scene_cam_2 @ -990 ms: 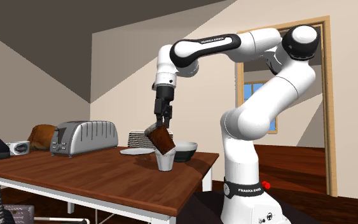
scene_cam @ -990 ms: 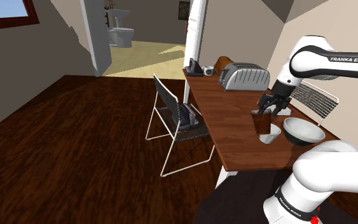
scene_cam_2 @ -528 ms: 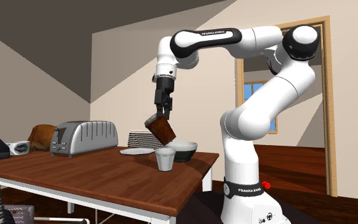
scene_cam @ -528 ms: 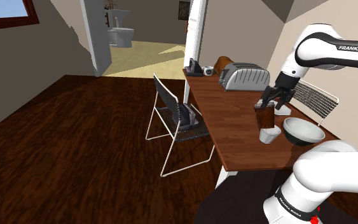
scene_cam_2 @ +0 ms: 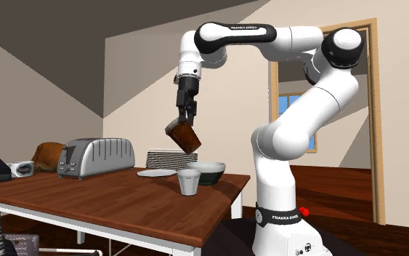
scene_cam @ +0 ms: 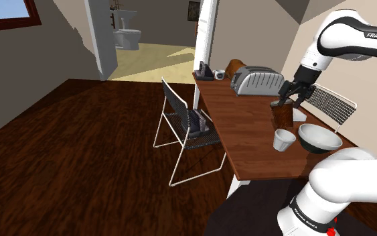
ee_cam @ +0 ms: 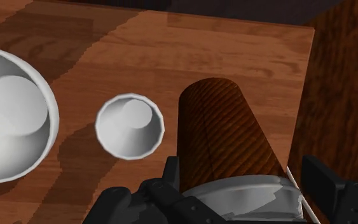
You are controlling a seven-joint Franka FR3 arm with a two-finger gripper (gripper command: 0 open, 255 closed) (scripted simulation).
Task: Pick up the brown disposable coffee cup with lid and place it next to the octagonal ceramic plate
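Note:
My gripper [scene_cam: 288,99] is shut on the brown cup [scene_cam: 282,116] near its white lid and holds it tilted in the air above the wooden table [scene_cam: 240,137]. In the second exterior view the gripper [scene_cam_2: 187,121] hangs the cup [scene_cam_2: 184,135] well above a flat white plate [scene_cam_2: 155,173]. The wrist view shows the cup [ee_cam: 222,137] clasped between my gripper's [ee_cam: 244,188] fingers, its base pointing down at the tabletop. Part of the plate [scene_cam: 300,116] peeks out just behind the cup in the shoulder view.
A small white cup [scene_cam: 284,139] and a white bowl [scene_cam: 319,137] stand under and beside the held cup. A toaster [scene_cam: 256,80] and a wire chair [scene_cam: 327,102] sit further back by the wall. Another wire chair [scene_cam: 183,124] stands at the table's side.
The gripper has lifted the brown cup higher above the table and carried it a little toward the wire chair by the wall, away from the small white cup.

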